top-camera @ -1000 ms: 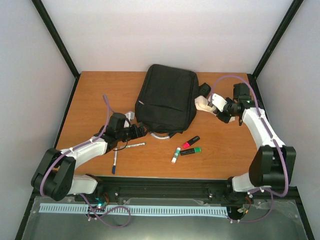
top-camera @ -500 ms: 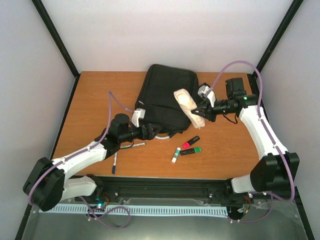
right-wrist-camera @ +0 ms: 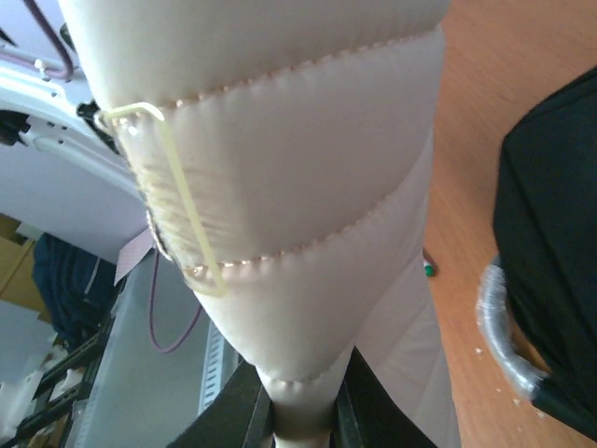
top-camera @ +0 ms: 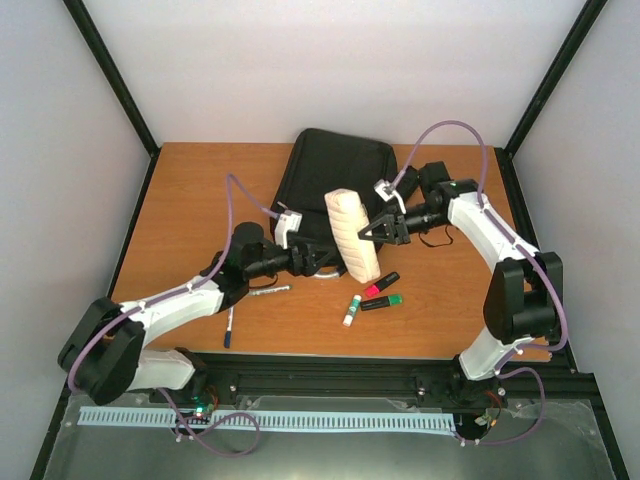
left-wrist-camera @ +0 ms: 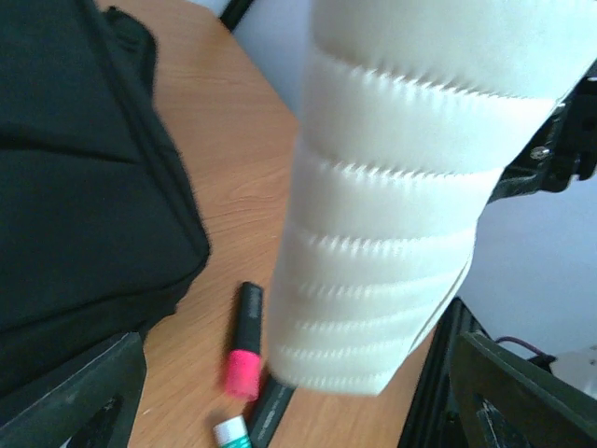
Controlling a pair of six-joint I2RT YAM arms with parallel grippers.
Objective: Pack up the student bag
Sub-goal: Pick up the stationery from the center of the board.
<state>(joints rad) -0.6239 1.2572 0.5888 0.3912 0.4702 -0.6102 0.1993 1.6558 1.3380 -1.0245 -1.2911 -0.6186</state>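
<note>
The black student bag [top-camera: 335, 190] lies flat at the back middle of the table; it also shows in the left wrist view [left-wrist-camera: 75, 187] and the right wrist view [right-wrist-camera: 550, 233]. My right gripper [top-camera: 385, 230] is shut on the middle of one long side of a beige ribbed pouch [top-camera: 352, 235] and holds it in the air over the bag's near right edge. The right wrist view shows the pinched pouch [right-wrist-camera: 280, 187] between my gripper's fingertips [right-wrist-camera: 303, 411]. My left gripper [top-camera: 315, 258] is open and empty at the bag's near edge, just left of the pouch [left-wrist-camera: 392, 205].
A pink highlighter [top-camera: 381, 284], a green highlighter [top-camera: 381, 301] and a white glue stick [top-camera: 352, 310] lie near the front, right of centre. A silver pen [top-camera: 268, 291] and a blue pen [top-camera: 229, 325] lie at the front left. The bag's grey loop handle [right-wrist-camera: 504, 327] sticks out toward the front.
My right gripper has carried the pouch from the bag's right side leftward and nearer, over the bag's near edge. My left arm has reached right along the bag's near edge.
</note>
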